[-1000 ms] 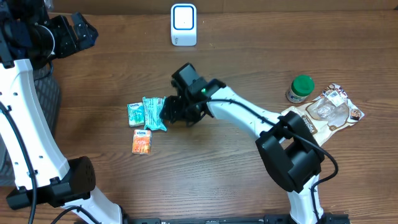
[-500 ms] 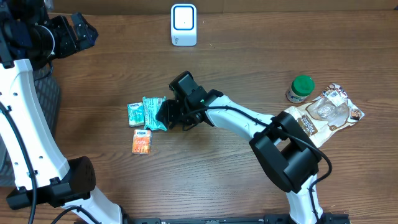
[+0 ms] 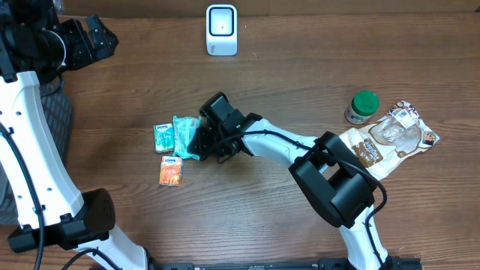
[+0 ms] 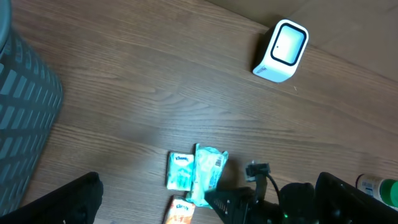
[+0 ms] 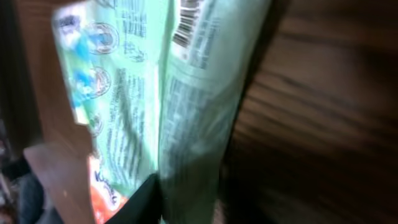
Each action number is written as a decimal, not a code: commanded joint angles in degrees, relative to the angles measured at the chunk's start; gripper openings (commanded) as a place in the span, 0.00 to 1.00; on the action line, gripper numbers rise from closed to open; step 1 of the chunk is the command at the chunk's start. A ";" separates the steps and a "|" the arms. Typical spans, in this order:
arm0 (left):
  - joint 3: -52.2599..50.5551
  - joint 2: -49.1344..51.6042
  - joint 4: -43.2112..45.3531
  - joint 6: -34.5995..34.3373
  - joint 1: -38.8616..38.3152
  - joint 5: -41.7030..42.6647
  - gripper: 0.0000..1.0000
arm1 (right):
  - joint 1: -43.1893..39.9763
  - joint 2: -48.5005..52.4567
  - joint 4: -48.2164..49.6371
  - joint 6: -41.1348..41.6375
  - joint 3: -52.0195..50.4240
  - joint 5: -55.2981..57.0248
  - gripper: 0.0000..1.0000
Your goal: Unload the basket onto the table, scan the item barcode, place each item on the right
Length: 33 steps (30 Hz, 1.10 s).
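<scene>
Right claw [image 3: 199, 141] shifted left, now at teal packet [image 3: 183, 133] edge.

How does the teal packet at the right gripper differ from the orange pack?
The teal packet is longer than the orange pack. The teal packet lies barcode side up; the orange pack shows none. The right gripper is at the teal packet's edge; the orange pack lies apart. Both are soft packs.

Grained wood, crinkled film and smooth plastic are being shown.
The table [image 3: 300, 82] is being seen as brown, matt, grained wood; the teal packet [image 5: 186, 124] is being shown as glossy, wrinkled printed film; the scanner [image 3: 221, 30] is being presented as smooth white plastic, the pouch [image 3: 390, 139] as shiny film.
</scene>
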 commanded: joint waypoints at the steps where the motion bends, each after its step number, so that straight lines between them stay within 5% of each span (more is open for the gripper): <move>1: 0.44 -0.66 0.04 -0.59 -0.02 -0.13 1.00 | 0.48 2.43 -0.81 -0.70 -0.57 -0.85 0.18; 6: 0.44 -0.66 0.02 -0.61 -0.02 -0.13 1.00 | -2.10 1.49 -5.44 -7.19 1.42 -4.83 0.14; 11: 0.44 -0.66 0.04 -0.59 -0.02 -0.13 0.99 | -5.57 -2.47 -23.45 -22.60 7.54 -2.67 0.10; 18: 0.44 -0.66 0.04 -0.59 -0.02 -0.13 1.00 | -7.13 -4.00 -48.09 -46.75 17.70 21.29 0.12; 21: 0.44 -0.66 0.04 -0.59 -0.02 -0.13 0.99 | -7.15 -3.98 -49.35 -52.50 17.46 30.99 0.27; 23: 0.44 -0.66 0.04 -0.61 -0.02 -0.13 1.00 | -7.48 -3.98 -48.19 -52.41 17.44 35.21 0.64; 26: 0.44 -0.66 0.04 -0.59 -0.02 -0.13 1.00 | -7.54 -3.98 -45.68 -51.10 17.73 36.20 0.77; 31: 0.44 -0.66 0.04 -0.59 -0.02 -0.13 1.00 | -7.87 -3.98 -39.28 -42.75 18.29 36.44 0.67; 33: 0.44 -0.66 0.04 -0.59 -0.02 -0.13 0.99 | -9.05 -3.96 -36.28 -34.88 18.23 36.44 0.42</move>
